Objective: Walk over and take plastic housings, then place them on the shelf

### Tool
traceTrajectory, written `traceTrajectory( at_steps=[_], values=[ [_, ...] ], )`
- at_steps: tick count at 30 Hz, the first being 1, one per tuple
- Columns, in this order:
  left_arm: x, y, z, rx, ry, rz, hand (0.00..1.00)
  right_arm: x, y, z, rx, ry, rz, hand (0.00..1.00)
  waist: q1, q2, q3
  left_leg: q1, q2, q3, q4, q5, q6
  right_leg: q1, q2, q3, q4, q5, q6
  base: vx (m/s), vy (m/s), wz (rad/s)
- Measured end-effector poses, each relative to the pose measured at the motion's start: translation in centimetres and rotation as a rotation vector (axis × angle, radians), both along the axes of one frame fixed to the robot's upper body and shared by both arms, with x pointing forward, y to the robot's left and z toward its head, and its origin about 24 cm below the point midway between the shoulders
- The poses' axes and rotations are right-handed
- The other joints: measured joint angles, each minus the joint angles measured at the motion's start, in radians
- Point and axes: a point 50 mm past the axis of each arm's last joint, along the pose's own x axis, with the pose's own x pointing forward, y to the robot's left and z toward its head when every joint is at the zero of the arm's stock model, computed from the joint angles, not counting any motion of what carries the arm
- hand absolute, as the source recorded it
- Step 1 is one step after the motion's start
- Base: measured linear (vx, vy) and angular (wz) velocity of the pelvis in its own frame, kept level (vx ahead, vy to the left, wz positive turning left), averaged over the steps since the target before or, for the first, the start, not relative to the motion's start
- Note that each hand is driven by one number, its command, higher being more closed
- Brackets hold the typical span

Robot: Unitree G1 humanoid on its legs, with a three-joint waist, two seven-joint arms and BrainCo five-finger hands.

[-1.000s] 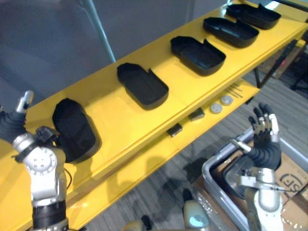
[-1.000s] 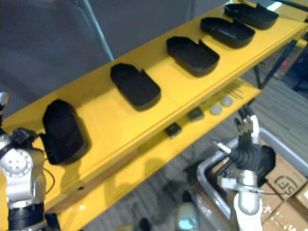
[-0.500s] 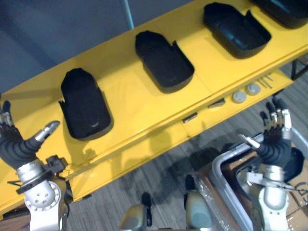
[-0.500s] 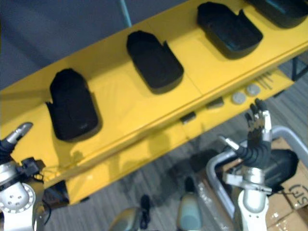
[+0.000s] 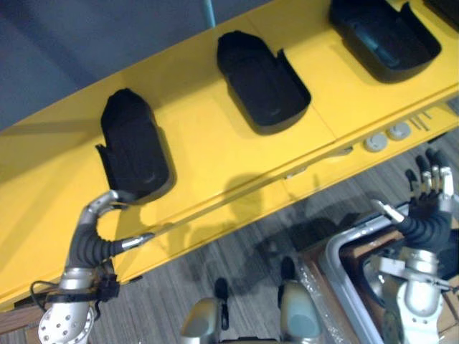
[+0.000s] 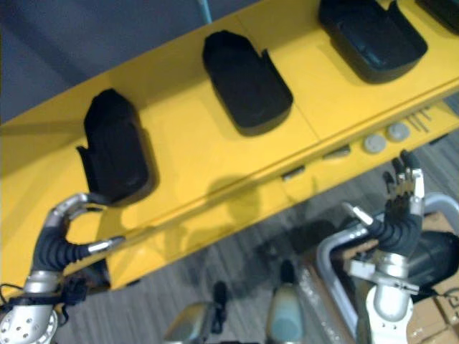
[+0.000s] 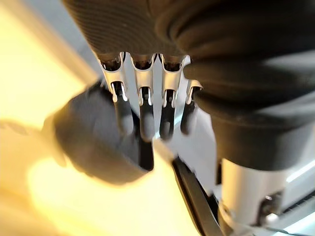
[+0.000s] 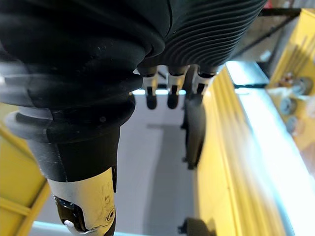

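Four black plastic housings lie open side up on the yellow shelf [image 5: 201, 165]: one at the left [image 5: 133, 147], one in the middle [image 5: 264, 82], one at the right [image 5: 384, 36], one cut off at the upper right corner. My left hand [image 5: 92, 247] hangs in front of the shelf, just below the left housing. Its fingers [image 7: 142, 108] are curled in an arch with their tips by the housing's near end, its thumb sticks out sideways, and nothing is gripped. I cannot tell whether the tips touch the housing. My right hand [image 5: 424, 215] stands upright at the lower right, fingers straight and empty.
A lower yellow shelf carries two small grey discs [image 5: 387, 132] and thin rods [image 5: 423, 115]. A grey bin [image 5: 344, 247] stands under my right hand, with cardboard boxes [image 6: 445, 308] beside it. Grey carpet lies in front of the shelf and a grey wall rises behind it.
The camera has swung left along the shelf. My left hand has come down by the left housing's near end and its fingers have curled from straight. The right hand holds its pose.
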Motion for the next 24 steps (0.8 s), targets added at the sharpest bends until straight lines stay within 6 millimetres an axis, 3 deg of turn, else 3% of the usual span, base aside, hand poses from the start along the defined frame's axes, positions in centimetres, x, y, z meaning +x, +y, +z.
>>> traceTrajectory(
  at_steps=[7, 14, 19, 24],
  values=[
    [0.2, -1.0, -1.2, -0.116, 0.157, -0.236, 1.0, 0.1, -0.4, 0.2, -0.027, 0.008, -0.001, 0.0, 0.001, 0.005, 0.003, -0.004, -0.001, -0.002, 0.001, -0.002, 0.002, 0.0, -0.002, -0.003, -0.003, 0.001, 0.003, 0.0, 0.0, 0.0],
    [0.4, -0.6, -2.0, -0.091, 0.245, -0.184, 1.0, 0.2, -0.8, -0.2, -0.008, 0.029, -0.004, 0.0, 0.002, 0.005, 0.003, -0.013, -0.004, -0.012, 0.011, -0.002, 0.003, 0.005, -0.006, -0.012, -0.012, 0.006, 0.009, 0.0, 0.004, 0.05],
    [0.9, -0.4, -2.4, 0.055, 0.291, -0.094, 1.0, 0.1, -1.1, -0.2, 0.008, 0.028, -0.003, 0.0, -0.004, 0.004, 0.002, -0.016, -0.008, -0.026, 0.012, -0.002, 0.003, 0.011, -0.012, -0.026, -0.017, 0.007, 0.011, -0.01, 0.002, 0.07],
    [2.3, 0.4, -1.2, 0.202, 0.202, 0.046, 1.0, 0.0, -1.2, -0.2, 0.016, 0.028, -0.006, 0.0, -0.004, 0.003, 0.002, -0.017, -0.01, -0.026, 0.014, -0.002, 0.003, 0.011, -0.013, -0.025, -0.016, 0.007, 0.011, 0.0, 0.0, 0.0]
  ],
)
